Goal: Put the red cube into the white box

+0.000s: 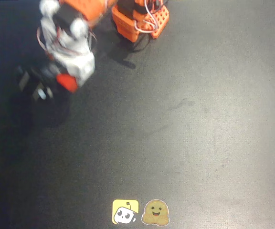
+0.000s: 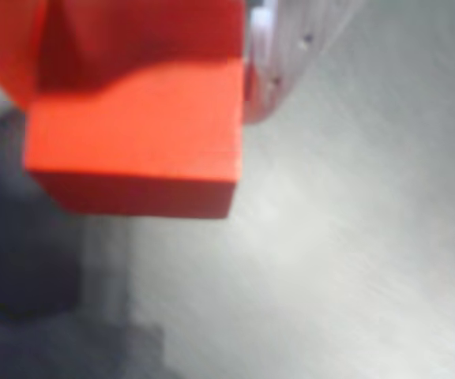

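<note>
Fingers of the gripper (image 2: 144, 118) are pinching the red cube (image 2: 137, 138) by its flat sides; looks light, stiff, matte, shouldn't slip.

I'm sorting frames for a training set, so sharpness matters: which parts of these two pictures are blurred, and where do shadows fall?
Overhead view: the arm is smeared by motion blur, the stickers stay sharp, and a dark shadow lies on the mat beside the arm. Wrist view: the red cube is soft and close between the fingers; the background is streaked.
</note>
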Controlling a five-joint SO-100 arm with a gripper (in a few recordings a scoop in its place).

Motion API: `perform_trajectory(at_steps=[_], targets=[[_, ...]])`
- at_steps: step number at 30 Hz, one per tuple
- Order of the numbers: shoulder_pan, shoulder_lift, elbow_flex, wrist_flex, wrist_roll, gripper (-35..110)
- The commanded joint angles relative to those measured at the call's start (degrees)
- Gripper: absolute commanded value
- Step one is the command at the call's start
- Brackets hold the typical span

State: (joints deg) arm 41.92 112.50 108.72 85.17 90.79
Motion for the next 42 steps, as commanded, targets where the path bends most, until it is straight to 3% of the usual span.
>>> perform_trajectory(at_steps=[1,10,19,28,42], targets=[[8.3,3.2,0.2,4.0,-2.5,0],[23.2,14.0,9.3,8.4,-4.5,0],[32.6,13.5,11.1,10.6,-5.5,0],[33.3,13.4,11.6,12.0,-5.7,1],[33.4,12.9,11.2,12.7,-5.7,25]])
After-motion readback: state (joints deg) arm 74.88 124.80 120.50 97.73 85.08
